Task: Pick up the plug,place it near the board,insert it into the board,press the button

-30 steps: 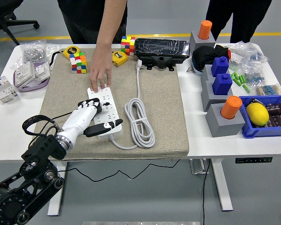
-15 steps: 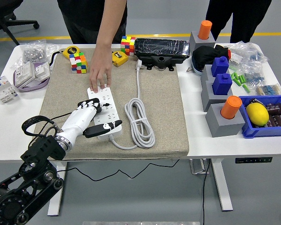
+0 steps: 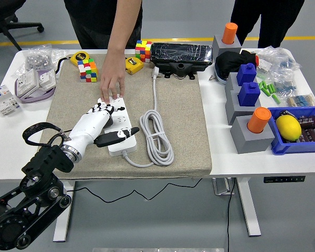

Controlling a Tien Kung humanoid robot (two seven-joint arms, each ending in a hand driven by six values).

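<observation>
A white power strip (image 3: 124,119) lies lengthwise on the beige mat (image 3: 184,121). Its white cable (image 3: 156,134) coils to the right and runs to the far side. There the white plug (image 3: 156,73) lies loose on the mat, beside a black device. My left hand (image 3: 108,122) lies over the strip's left side and middle. Its fingers are spread toward the far end, the thumb reaches across the near end, and it holds nothing. A person's hand (image 3: 111,79) presses down on the strip's far end, just beyond my fingertips. The right arm is out of view.
Two colour cubes (image 3: 87,70) (image 3: 144,50), yellow tape measures (image 3: 80,56) and a black device (image 3: 181,55) line the mat's far edge. Grey blocks with orange cylinders (image 3: 258,121) and a blue bin (image 3: 299,131) with a lemon stand at the right. White electrical parts (image 3: 34,81) lie at the left.
My left hand has lifted a little off the strip, and the thumb has swung up with it. The person's hand, cable and plug have not moved.
</observation>
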